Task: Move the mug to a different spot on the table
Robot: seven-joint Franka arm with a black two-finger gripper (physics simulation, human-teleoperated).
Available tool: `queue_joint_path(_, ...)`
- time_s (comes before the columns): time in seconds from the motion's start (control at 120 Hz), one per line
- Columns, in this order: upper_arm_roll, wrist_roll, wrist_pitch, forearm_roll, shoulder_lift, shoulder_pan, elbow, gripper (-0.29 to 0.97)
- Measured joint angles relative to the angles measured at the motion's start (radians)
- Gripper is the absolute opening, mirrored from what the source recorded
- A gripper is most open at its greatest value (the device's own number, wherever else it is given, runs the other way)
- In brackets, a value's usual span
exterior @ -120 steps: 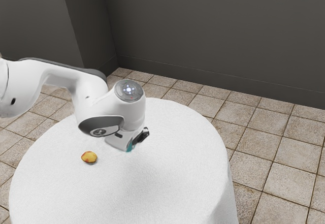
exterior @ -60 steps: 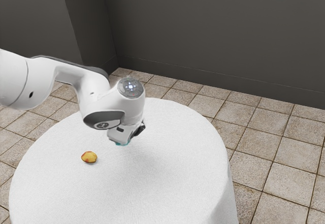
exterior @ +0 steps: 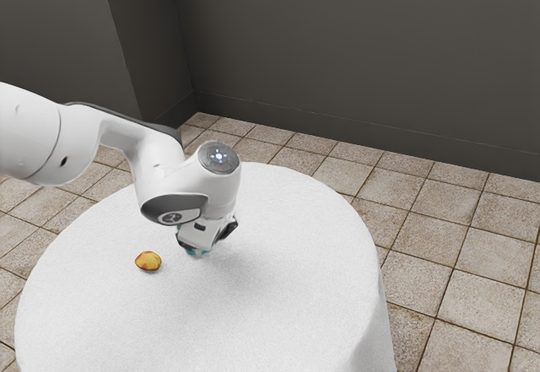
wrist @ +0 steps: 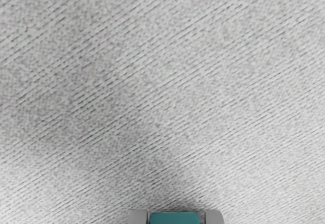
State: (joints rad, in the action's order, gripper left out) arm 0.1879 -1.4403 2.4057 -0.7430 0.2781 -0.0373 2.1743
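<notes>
Above the round, woven white cloth, teal mug beneath end effector, grip undiscernible.

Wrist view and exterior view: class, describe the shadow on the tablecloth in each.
Exterior view: a faint, soft-edged shadow on the tablecloth beside the gripper, toward the exterior view's right. Wrist view: a diffuse dark patch spreads over the cloth from the teal mug.

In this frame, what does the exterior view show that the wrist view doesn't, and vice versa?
Exterior view: the white arm, a small yellow-orange object on the table, tiled floor and dark walls. Wrist view: the cloth weave close up, grey edges flanking a teal thing. Shared: the white cloth and that teal thing, probably the mug, below the gripper in the exterior view.
</notes>
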Motion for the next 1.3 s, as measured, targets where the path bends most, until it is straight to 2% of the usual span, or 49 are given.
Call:
queue_joint_path(0.233, 0.0, 0.008, -0.006, 0.002, 0.015, -0.002, -0.003, -0.01)
queue_joint_path(0.742, 0.002, 0.009, -0.025, 0.008, 0.025, -0.001, -0.003, 0.49)
queue_joint_path(0.917, 0.005, 0.011, -0.026, 0.021, 0.013, 0.007, -0.002, 0.6)
queue_joint_path(1.133, 0.012, 0.016, -0.03, 0.126, -0.058, 0.02, 0.004, 0.65)
queue_joint_path(1.3, 0.042, 0.018, -0.121, 0.32, -0.164, 0.02, -0.05, 0.67)
